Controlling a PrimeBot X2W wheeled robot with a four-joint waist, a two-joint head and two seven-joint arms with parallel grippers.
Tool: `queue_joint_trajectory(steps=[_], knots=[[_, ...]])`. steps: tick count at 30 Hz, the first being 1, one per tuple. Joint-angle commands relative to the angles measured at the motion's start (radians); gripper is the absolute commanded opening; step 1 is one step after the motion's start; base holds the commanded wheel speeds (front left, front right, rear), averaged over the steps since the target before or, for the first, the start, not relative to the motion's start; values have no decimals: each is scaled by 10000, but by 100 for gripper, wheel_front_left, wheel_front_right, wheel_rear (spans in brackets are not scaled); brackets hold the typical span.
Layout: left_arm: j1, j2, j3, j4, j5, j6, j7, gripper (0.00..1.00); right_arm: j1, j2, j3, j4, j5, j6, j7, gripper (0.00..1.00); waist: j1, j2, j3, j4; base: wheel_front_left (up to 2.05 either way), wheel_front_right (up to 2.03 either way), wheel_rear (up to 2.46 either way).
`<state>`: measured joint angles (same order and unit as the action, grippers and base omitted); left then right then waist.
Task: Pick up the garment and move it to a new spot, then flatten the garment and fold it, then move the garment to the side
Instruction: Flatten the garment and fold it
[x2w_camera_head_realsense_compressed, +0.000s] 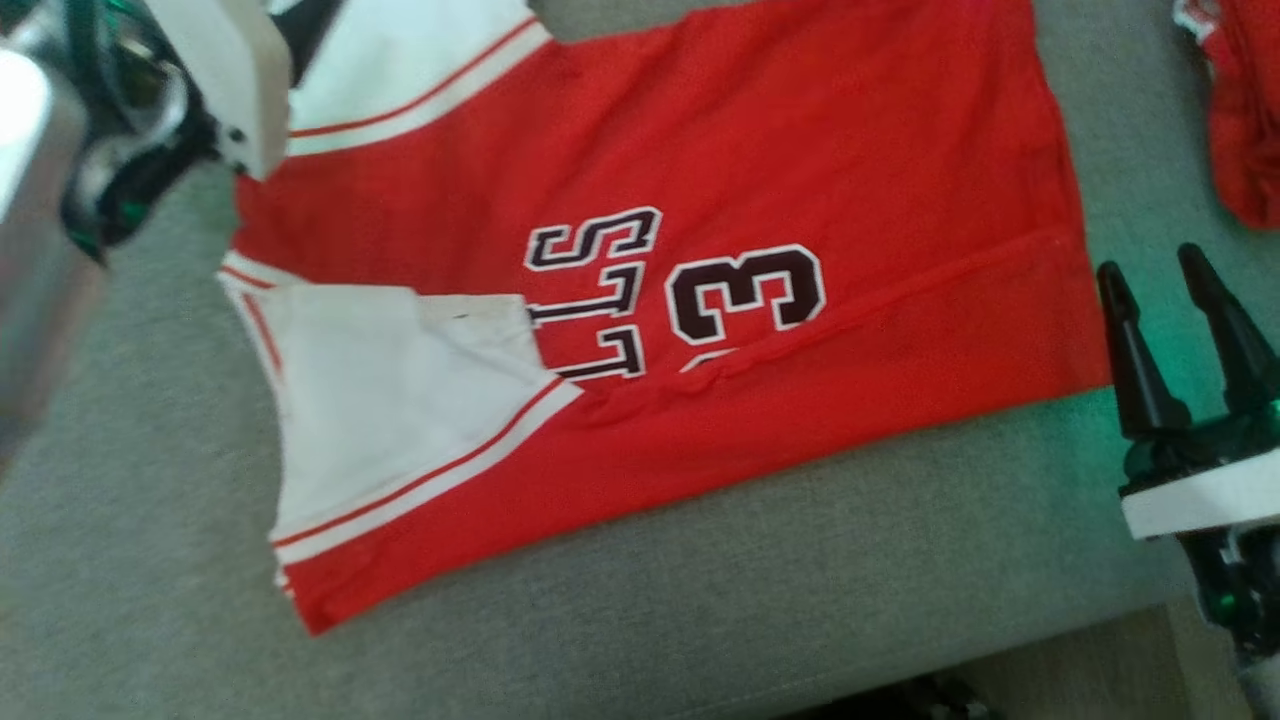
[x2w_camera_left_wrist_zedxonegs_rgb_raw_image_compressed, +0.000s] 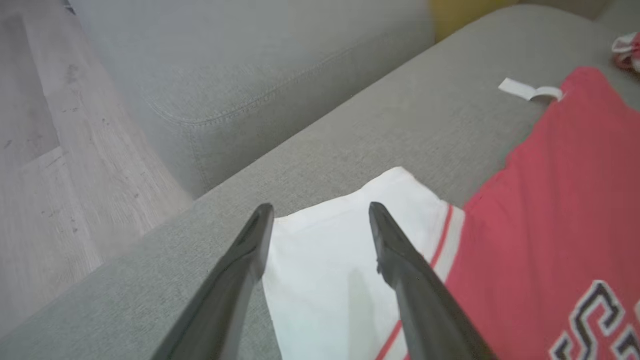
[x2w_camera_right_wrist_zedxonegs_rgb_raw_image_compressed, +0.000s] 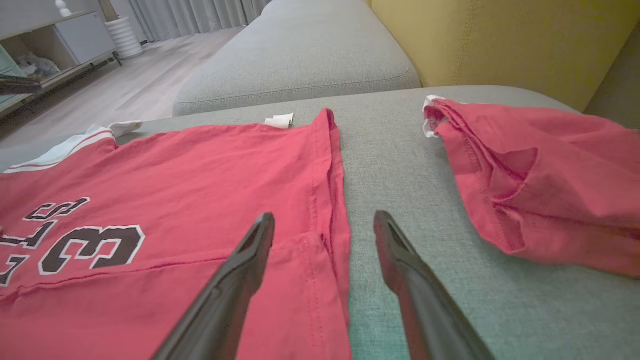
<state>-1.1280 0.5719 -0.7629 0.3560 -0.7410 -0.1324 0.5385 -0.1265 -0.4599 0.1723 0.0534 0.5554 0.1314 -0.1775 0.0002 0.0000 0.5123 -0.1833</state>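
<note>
The garment (x2w_camera_head_realsense_compressed: 700, 150) is a red jersey with white sleeves and dark "3" lettering, spread flat on the grey sofa seat (x2w_camera_head_realsense_compressed: 700, 600). Its near long edge is folded over in a narrow strip. My left gripper (x2w_camera_left_wrist_zedxonegs_rgb_raw_image_compressed: 320, 210) stands open just above the far white sleeve (x2w_camera_left_wrist_zedxonegs_rgb_raw_image_compressed: 325, 280), nothing between its fingers; its pale wrist housing (x2w_camera_head_realsense_compressed: 230, 80) shows at the upper left of the head view. My right gripper (x2w_camera_head_realsense_compressed: 1155, 270) is open beside the jersey's hem (x2w_camera_right_wrist_zedxonegs_rgb_raw_image_compressed: 330, 200), one finger over the cloth, the other over bare cushion (x2w_camera_right_wrist_zedxonegs_rgb_raw_image_compressed: 400, 165).
A second red garment (x2w_camera_right_wrist_zedxonegs_rgb_raw_image_compressed: 540, 175) lies crumpled on the seat to the right (x2w_camera_head_realsense_compressed: 1245, 110). A yellow backrest (x2w_camera_right_wrist_zedxonegs_rgb_raw_image_compressed: 500, 35) and a grey cushion (x2w_camera_right_wrist_zedxonegs_rgb_raw_image_compressed: 300, 55) stand behind. Wooden floor (x2w_camera_left_wrist_zedxonegs_rgb_raw_image_compressed: 50, 150) drops away past the seat's edge. A white tag (x2w_camera_left_wrist_zedxonegs_rgb_raw_image_compressed: 530, 91) pokes out from the jersey.
</note>
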Motion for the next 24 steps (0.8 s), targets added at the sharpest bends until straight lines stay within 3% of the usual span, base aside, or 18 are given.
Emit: queue_joint_trajectory(steps=[1,8,16,17,19,20,24], knots=[[-529,599,352,-114,-15,21,62,100,82,-204,159,-172,82,-7,-102,100,-2,0,419,-420,0,0,0],[-1568,1341,-491,1503,61,19,192,100,-443,-124,673,225,238,-7,-364,100,-2,0,932,-1059,0,0,0],[-1940,1606,-1195,2252,-301,18,23,100,-713,-109,978,676,425,-7,-618,100,-2,0,1180,-1370,0,0,0],[-1958,1629,-1289,2295,-374,18,25,87,-741,-118,998,720,445,-7,-639,100,-2,0,1178,-1387,0,0,0],[-1957,1664,-1500,2316,-571,18,33,17,-786,-134,1017,809,478,-7,-676,100,-2,0,1144,-1408,0,0,0],[-1952,1689,-1602,2307,-687,18,40,0,-801,-149,1018,852,483,-7,-691,100,-2,0,1115,-1411,0,0,0],[-2023,1763,-1950,2251,-988,18,-120,0,-807,-234,952,997,509,-7,-740,100,-2,0,940,-1372,0,0,0]])
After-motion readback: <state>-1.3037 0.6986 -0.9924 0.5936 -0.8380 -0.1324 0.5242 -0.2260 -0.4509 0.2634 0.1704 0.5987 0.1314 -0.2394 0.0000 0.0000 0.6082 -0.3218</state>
